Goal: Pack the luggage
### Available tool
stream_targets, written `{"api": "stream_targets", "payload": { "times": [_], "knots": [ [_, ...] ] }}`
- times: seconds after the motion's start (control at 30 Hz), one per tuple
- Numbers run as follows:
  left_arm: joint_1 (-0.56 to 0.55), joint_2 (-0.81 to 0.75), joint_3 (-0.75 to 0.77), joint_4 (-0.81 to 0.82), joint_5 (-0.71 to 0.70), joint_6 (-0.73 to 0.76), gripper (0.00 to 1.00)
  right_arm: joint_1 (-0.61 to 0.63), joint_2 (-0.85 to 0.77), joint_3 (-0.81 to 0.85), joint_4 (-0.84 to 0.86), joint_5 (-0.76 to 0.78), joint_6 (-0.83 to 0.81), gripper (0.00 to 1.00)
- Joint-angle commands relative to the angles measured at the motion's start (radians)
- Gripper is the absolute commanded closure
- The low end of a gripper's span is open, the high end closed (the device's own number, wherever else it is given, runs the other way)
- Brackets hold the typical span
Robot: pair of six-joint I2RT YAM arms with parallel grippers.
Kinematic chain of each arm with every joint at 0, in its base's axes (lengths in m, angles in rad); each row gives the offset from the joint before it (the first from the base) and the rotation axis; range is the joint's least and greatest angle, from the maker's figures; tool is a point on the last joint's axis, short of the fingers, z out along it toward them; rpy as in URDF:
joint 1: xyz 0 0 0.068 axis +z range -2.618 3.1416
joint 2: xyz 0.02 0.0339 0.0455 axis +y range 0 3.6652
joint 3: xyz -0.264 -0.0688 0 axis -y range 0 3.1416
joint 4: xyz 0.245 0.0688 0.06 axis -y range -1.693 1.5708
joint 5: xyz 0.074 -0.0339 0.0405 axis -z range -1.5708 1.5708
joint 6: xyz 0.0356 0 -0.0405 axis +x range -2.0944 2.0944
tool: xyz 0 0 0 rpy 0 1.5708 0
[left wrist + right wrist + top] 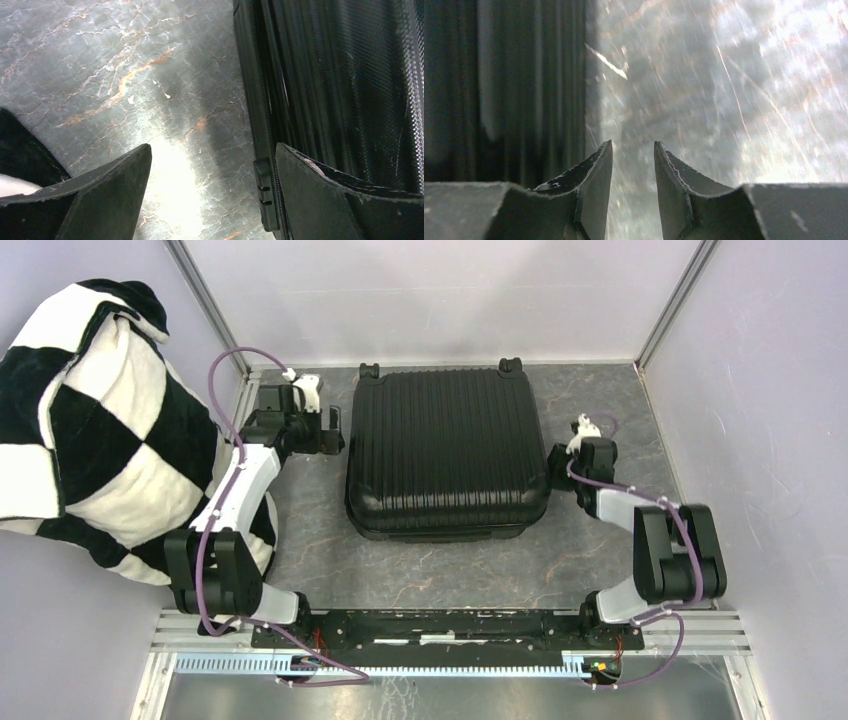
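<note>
Since the checkered blanket (100,430), biggest thing in view, sits heaped at the far left, well apart from the suitcase (445,450), I judge nothing's packed yet; it's prob. what goes in. The suitcase lies flat and shut mid-table (320,560), ribbed shell up, wheels (370,369) at the far end, so the lid has to open first. Both arms flank it, one per side, which I'd guess is to get at the seam and lift the lid. L gripper (330,432) is just beside the case's left side, jaws wide, nothing between them. Its wrist cam shows one finger over the shell edge, the other over bare table, w/ a small black tab (263,182) on the seam between. R gripper (556,465) is at the right side, jaws narrow w/ a slim gap, empty, case wall close beside one finger. No brand, label or text readable anywhere.
</note>
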Motion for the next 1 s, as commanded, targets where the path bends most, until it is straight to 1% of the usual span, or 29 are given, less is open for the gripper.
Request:
{"api": "stream_targets", "payload": {
  "times": [0.0, 0.07, 0.13, 0.3, 0.4, 0.57, 0.73, 0.83, 0.9, 0.97],
  "knots": [
    [0.044, -0.026, 0.083, -0.057, 0.082, -0.059, 0.0, -0.006, -0.167, -0.127, 0.047, 0.001, 0.005, 0.58],
    [0.049, -0.06, 0.066, -0.063, 0.065, -0.059, 0.0, 0.015, -0.208, -0.147, 0.04, 0.008, 0.0, 0.58],
    [0.049, -0.094, 0.043, -0.067, 0.036, -0.059, 0.0, 0.062, -0.238, -0.126, -0.001, 0.026, -0.014, 0.58],
    [0.049, -0.168, 0.005, -0.068, -0.032, -0.074, 0.0, 0.206, -0.301, -0.061, -0.084, 0.099, -0.032, 0.58],
    [0.049, -0.177, -0.015, -0.079, -0.033, -0.076, 0.0, 0.234, -0.326, -0.039, -0.134, 0.132, -0.07, 0.58],
    [0.049, -0.185, -0.07, -0.082, -0.046, -0.076, 0.0, 0.225, -0.382, -0.074, -0.186, 0.181, -0.118, 0.55],
    [0.049, -0.209, -0.063, -0.122, -0.043, -0.06, 0.0, 0.153, -0.507, -0.228, -0.176, 0.173, -0.099, 0.56],
    [0.049, -0.228, -0.038, -0.159, -0.005, -0.025, 0.0, 0.107, -0.596, -0.312, -0.162, 0.115, -0.093, 0.56],
    [0.049, -0.23, -0.014, -0.201, 0.042, -0.003, 0.0, 0.096, -0.634, -0.344, -0.147, 0.034, -0.101, 0.56],
    [0.049, -0.239, 0.005, -0.233, 0.058, 0.01, 0.0, 0.098, -0.671, -0.376, -0.091, -0.059, -0.092, 0.56]
  ]
}}
